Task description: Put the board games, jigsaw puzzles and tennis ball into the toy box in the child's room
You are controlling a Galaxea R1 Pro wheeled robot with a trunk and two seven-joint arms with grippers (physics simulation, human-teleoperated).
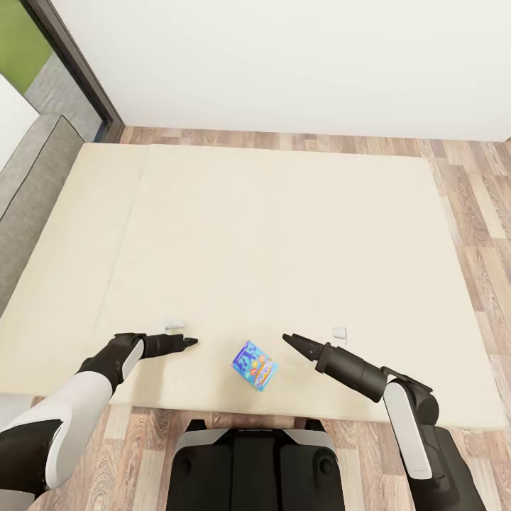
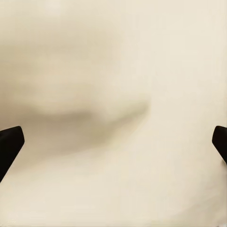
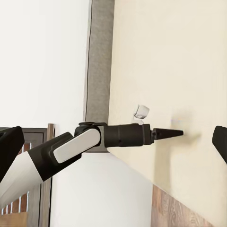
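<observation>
One blue board game point(image 1: 254, 365) with a busy printed cover lies flat on the cream bed point(image 1: 270, 234), close to its near edge. My left gripper point(image 1: 189, 343) hovers low over the mattress to the left of the game, jaws open and empty; its fingertips point(image 2: 9, 144) frame bare mattress point(image 2: 118, 94). To the game's right is my right gripper point(image 1: 289, 338), also open and empty. The right wrist view looks across at my left gripper point(image 3: 172, 133) over the bed point(image 3: 179, 61). The table, toy box, jigsaw puzzles and tennis ball are out of view.
Two small white objects point(image 1: 174, 326) point(image 1: 339, 332) rest on the bed by the grippers. Wood floor point(image 1: 482, 213) borders the bed at right and front. A grey surface point(image 1: 28, 184) and a dark door frame point(image 1: 78, 64) stand at left. A white wall point(image 1: 298, 64) lies behind.
</observation>
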